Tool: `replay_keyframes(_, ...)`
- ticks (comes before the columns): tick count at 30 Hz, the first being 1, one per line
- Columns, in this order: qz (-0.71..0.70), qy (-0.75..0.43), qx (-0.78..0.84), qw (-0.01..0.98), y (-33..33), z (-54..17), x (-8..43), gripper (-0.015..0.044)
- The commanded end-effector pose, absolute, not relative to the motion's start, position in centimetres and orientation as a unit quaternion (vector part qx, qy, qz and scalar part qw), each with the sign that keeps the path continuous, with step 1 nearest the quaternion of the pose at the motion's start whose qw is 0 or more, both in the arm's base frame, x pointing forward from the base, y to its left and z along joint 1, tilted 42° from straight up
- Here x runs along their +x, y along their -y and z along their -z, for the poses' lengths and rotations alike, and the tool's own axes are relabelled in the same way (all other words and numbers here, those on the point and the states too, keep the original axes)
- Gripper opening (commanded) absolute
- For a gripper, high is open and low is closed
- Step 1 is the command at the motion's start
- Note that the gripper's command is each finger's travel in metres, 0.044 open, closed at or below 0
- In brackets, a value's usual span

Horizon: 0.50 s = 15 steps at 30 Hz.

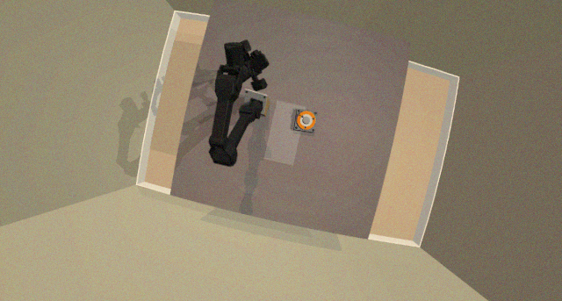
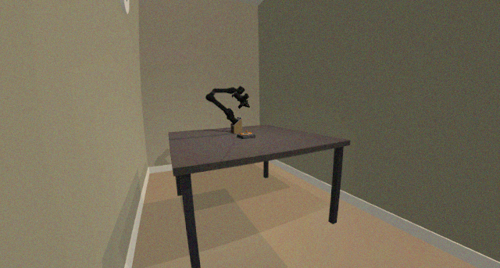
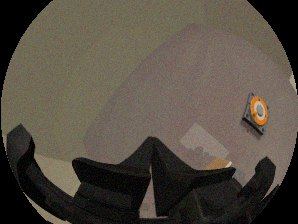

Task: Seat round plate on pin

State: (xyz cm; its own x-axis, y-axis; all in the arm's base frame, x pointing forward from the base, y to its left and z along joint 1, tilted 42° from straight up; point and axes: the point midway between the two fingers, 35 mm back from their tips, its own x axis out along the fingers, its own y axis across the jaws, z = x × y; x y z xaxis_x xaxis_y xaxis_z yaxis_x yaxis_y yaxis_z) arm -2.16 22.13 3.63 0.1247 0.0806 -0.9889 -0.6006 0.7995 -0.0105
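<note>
The round plate, an orange ring with a pale centre, sits around the grey post on the dark square base. Small dark spots show on the ring. Its tab, the pin and any slight tilt are too small to tell. My gripper is shut and empty. It is raised well above the table, away from the plate, and no part of the arm touches the plate.
The arm's mount stands on the table beside the base. A pale rectangle lies on the table between mount and base. The arm folds above the table on the mount's side.
</note>
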Motion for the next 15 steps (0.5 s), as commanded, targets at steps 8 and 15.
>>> replay_keyframes(8,-0.078,-0.615,-0.214,0.755,-20.4,-1.9,8.8,0.0000)
replay_keyframes(15,0.018,-0.621,-0.232,0.749,-16.9,-0.8,14.6,0.0000)
